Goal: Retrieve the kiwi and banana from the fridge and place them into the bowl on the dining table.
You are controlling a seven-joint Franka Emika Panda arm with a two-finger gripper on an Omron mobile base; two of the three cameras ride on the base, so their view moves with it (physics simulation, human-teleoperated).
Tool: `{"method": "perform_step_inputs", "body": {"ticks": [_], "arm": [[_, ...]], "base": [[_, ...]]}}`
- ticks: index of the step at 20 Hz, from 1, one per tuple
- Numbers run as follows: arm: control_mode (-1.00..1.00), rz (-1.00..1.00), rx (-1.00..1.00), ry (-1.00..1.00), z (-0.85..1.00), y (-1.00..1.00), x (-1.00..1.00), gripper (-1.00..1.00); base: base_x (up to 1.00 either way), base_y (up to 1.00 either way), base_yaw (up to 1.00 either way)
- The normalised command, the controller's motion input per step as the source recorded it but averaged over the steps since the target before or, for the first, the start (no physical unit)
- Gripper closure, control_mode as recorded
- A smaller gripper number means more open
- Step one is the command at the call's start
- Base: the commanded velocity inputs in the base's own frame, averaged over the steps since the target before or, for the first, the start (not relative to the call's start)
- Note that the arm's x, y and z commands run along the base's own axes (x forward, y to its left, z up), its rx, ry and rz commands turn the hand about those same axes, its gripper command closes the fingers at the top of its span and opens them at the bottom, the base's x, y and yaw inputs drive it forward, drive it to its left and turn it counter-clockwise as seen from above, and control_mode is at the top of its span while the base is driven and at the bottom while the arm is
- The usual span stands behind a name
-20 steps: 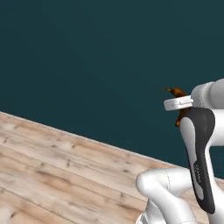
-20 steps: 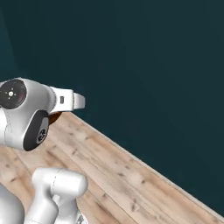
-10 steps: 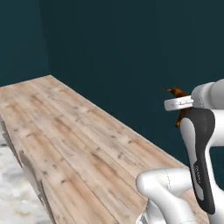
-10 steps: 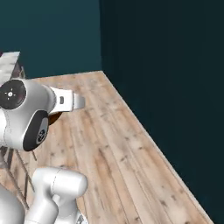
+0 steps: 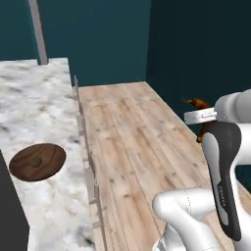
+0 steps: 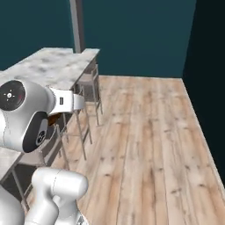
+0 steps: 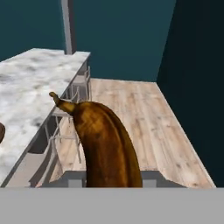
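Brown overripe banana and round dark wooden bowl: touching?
Apart. Left base view: banana rides at the claw over the floor; bowl sits on the marble table.

A: What does the arm (image 5: 223, 181) look like?
B: Glossy white rounded shells, with a long dark grey panel carrying small pale lettering.
A: And behind the jaws?
B: A white flange, and a dark round joint cap (image 6: 11, 95) with white marks.
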Motion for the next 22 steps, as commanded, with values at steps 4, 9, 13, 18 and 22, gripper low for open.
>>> {"method": "perform_step_inputs", "body": {"ticks": [4, 9, 13, 18, 22], "arm": [[1.00, 0.00, 0.00, 0.00, 0.00, 0.00, 0.00, 1.00], [1.00, 0.00, 0.00, 0.00, 0.00, 0.00, 0.00, 1.00], [1.00, 0.00, 0.00, 0.00, 0.00, 0.00, 0.00, 1.00], [1.00, 0.00, 0.00, 0.00, 0.00, 0.00, 0.00, 1.00], [1.00, 0.00, 0.00, 0.00, 0.00, 0.00, 0.00, 1.00]], "base": [[0.81, 0.00, 0.66], [0.78, -0.01, 0.64], [0.57, -0.05, 0.63], [0.24, 0.00, 0.62], [0.14, 0.00, 0.61]]}}
